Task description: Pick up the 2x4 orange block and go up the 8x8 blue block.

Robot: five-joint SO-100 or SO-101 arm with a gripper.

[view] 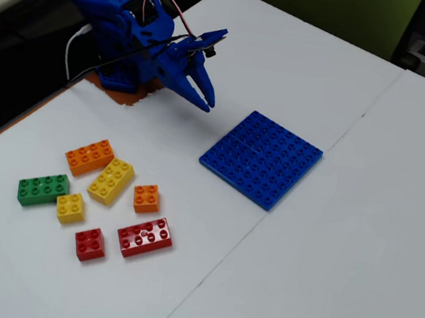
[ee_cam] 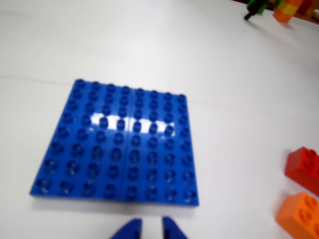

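The 2x4 orange block (view: pixel 89 157) lies on the white table at the left in the fixed view, next to a yellow 2x4 brick (view: pixel 111 181). The 8x8 blue block (view: pixel 260 158) lies flat in the middle of the table, and fills the centre of the wrist view (ee_cam: pixel 119 144). My gripper (view: pixel 205 99) hangs above the table to the left of the plate, far from the orange block. In the wrist view the gripper (ee_cam: pixel 152 229) shows at the bottom edge, just short of the plate's near edge. Its jaws stand a narrow gap apart and hold nothing.
Near the orange block lie a small orange 2x2 brick (view: pixel 146 198), a green brick (view: pixel 43 189), a yellow 2x2 brick (view: pixel 70 207), a red 2x2 brick (view: pixel 89 244) and a red 2x4 brick (view: pixel 145 237). The wrist view's right edge cuts a red brick (ee_cam: pixel 305 169) and an orange brick (ee_cam: pixel 301 214).
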